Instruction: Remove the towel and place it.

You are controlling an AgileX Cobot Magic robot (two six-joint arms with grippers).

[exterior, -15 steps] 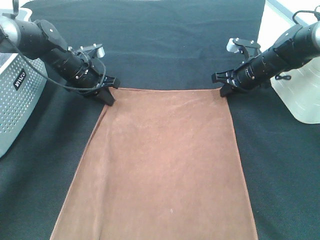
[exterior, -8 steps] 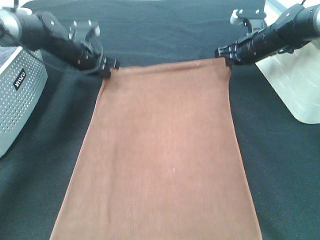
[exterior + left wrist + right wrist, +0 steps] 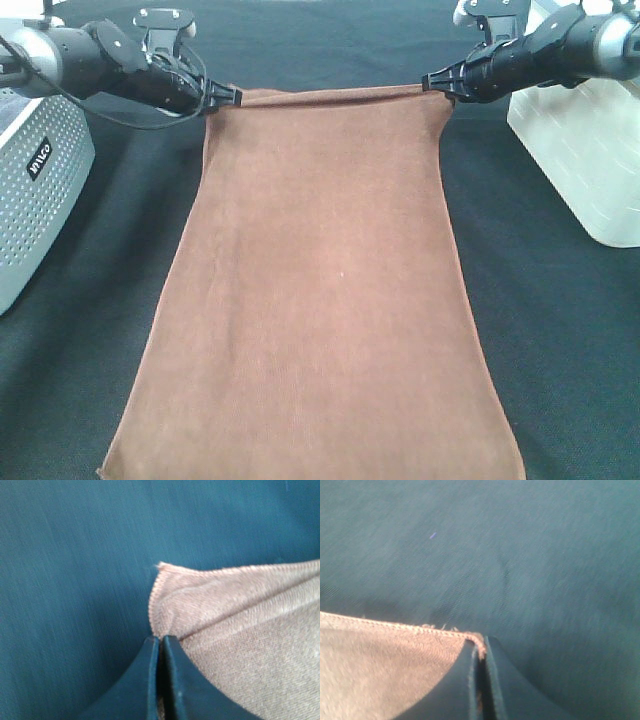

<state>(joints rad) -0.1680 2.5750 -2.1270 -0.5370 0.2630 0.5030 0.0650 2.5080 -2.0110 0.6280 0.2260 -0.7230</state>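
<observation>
On the bench (image 3: 90,330): a black cloth (image 3: 560,330) covers it, and the towel (image 3: 320,290) runs down the middle as a long brown strip.
Left hand (image 3: 232,97): shut tight on the towel's far left corner. In my wrist view the jaws press together, with the stitched corner bunched just past their tips.
Right hand (image 3: 432,80): shut on the far right corner, jaws pinched flat, with the frayed hem caught between them.
Far edge: stretched almost straight between my two hands and held up clear of the black cloth, with a slight fold along it.
Body of the towel: slopes from that edge toward the near side, smooth, with few creases.
Near end: runs out of the bottom of the high view. I cannot tell whether it rests on the cloth.
Left side: a grey perforated box (image 3: 30,190) stands near my left arm, apart from the towel.
Right side: a white container (image 3: 590,150) stands near my right arm, also apart from the towel.
</observation>
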